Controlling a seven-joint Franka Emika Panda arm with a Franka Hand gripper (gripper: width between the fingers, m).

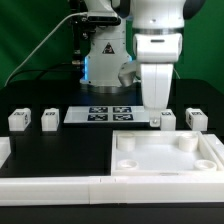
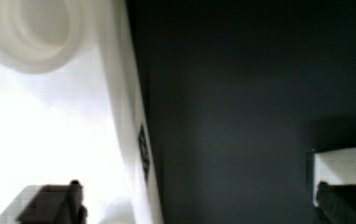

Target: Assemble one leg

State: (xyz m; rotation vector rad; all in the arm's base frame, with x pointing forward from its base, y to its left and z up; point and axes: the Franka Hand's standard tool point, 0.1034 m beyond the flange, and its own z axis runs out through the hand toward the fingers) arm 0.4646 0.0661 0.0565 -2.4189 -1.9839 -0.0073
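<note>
Early stage of assembly. My claw [image 1: 153, 113], fingers spread and holding nothing, hangs low over the table [image 1: 60, 150] between the marker board [image 1: 105, 113] and the nearest leg [image 1: 167, 120]. That leg stands loose just beside the tray-like part [image 1: 165, 171] (its corner sockets [image 1: 185, 143] look empty). The other legs [image 1: 48, 120] are also loose on the table. Gripping, carrying and seating all remain.

- I see white legs [image 1: 49, 119] with black-and-white square tags.
- The worktop [image 1: 50, 150] is black.
- The marker board [image 1: 110, 113] is white with black-and-white tags.
- The tray part [image 1: 165, 158] is white.
</note>
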